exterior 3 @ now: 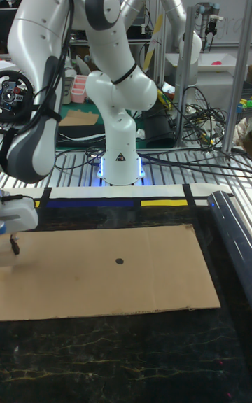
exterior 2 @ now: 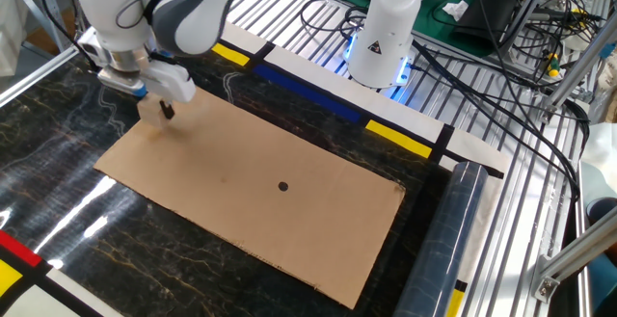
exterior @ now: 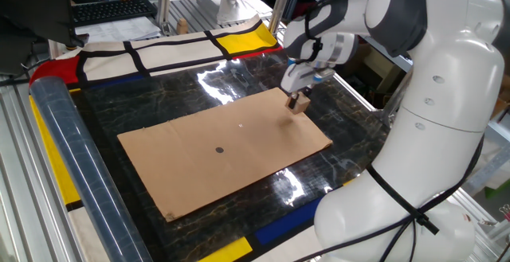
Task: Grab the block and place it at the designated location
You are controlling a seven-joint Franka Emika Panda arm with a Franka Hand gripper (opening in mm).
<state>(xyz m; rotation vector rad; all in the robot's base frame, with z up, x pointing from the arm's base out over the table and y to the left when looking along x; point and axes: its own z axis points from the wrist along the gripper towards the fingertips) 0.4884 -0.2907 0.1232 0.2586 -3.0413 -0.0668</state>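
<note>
The gripper (exterior: 300, 97) is closed on the wooden cube (exterior: 298, 104), which hangs just under its fingers, faces slightly turned from the cardboard sheet (exterior: 223, 146) edges; a cube has no long axis. Farther off, mid-sheet, well away from the gripper, sits the black dot (exterior: 220, 150).

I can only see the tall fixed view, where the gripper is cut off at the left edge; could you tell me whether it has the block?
Observer: Yes. In one fixed view the gripper has its fingers shut on the block.
Operator: Thank you. Where is it over the cardboard?
Observer: Near a far corner of the cardboard sheet, well apart from the black dot.
Operator: Is anything lying between them?
Observer: Only a tiny white speck on the cardboard.
</note>
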